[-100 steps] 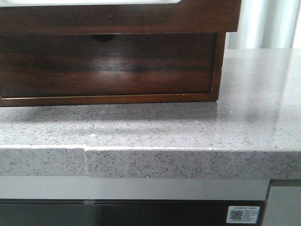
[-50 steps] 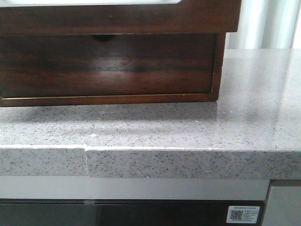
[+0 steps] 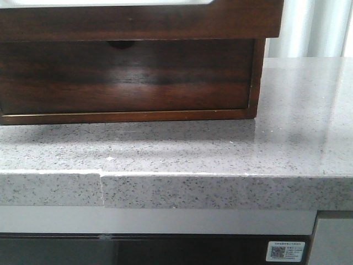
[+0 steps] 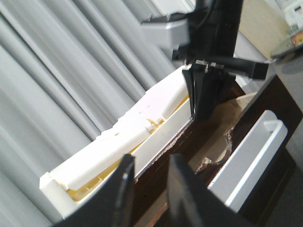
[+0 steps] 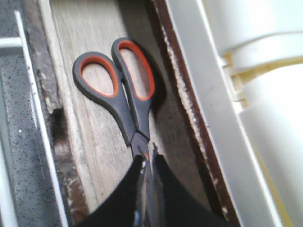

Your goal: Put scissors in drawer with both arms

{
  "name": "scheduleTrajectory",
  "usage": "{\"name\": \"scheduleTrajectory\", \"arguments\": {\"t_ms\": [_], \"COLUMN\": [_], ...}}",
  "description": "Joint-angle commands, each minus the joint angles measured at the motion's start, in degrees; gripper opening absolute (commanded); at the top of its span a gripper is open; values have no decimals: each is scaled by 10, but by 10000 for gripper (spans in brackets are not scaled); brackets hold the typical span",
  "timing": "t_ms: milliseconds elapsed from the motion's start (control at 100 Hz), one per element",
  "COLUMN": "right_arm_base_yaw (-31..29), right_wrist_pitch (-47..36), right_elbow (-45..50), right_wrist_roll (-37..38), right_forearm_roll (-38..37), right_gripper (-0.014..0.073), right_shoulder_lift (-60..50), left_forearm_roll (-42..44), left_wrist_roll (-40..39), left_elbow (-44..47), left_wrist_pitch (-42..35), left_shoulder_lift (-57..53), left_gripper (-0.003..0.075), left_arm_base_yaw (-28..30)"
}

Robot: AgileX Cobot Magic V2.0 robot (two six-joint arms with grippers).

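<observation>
The scissors (image 5: 124, 97), grey handles lined in orange, hang over the pale wooden floor of the open drawer (image 5: 90, 137), handles pointing away from the wrist. My right gripper (image 5: 149, 160) is shut on their blades. In the left wrist view the right gripper (image 4: 203, 94) reaches down into the drawer (image 4: 222, 123). My left gripper (image 4: 150, 161) is open and empty, hovering over the drawer's near end. In the front view only the drawer's dark brown front (image 3: 138, 22) with its white top strip shows; both grippers and the scissors are out of that view.
A lower drawer with a semicircular notch (image 3: 127, 77) sits shut in the wooden cabinet on the speckled grey counter (image 3: 220, 149). A white organiser tray (image 4: 142, 118) lies along the drawer's far side and also shows in the right wrist view (image 5: 265, 94). Grey curtains hang behind.
</observation>
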Motion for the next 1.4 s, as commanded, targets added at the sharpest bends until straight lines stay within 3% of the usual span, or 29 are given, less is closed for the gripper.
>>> {"name": "scheduleTrajectory", "arguments": {"t_ms": [0, 260, 420, 540, 860, 1110, 1390], "right_arm_base_yaw": [-1, -1, -1, -1, -1, -1, -1], "right_wrist_pitch": [-27, -61, -140, -218, -409, -405, -404], "right_elbow": [-16, 29, 129, 239, 594, 787, 874], "right_wrist_roll": [30, 51, 51, 52, 72, 72, 72], "right_forearm_roll": [8, 64, 84, 109, 145, 164, 164], "right_gripper": [-62, -62, -61, -61, -61, -61, -61], "right_shoulder_lift": [-55, -167, -266, -352, -603, -776, -860], "left_forearm_roll": [-58, -155, -294, -331, -357, -357, -357], "left_wrist_roll": [-3, -3, -3, -3, -3, -3, -3], "left_elbow": [-18, 21, 64, 96, 168, 192, 195], "left_wrist_pitch": [-8, 25, 31, 36, 34, 34, 34], "left_shoulder_lift": [-19, -108, -146, -151, -151, -151, -151], "left_gripper": [-5, -18, -18, -18, -18, -18, -18], "left_arm_base_yaw": [-3, -3, -3, -3, -3, -3, -3]}}
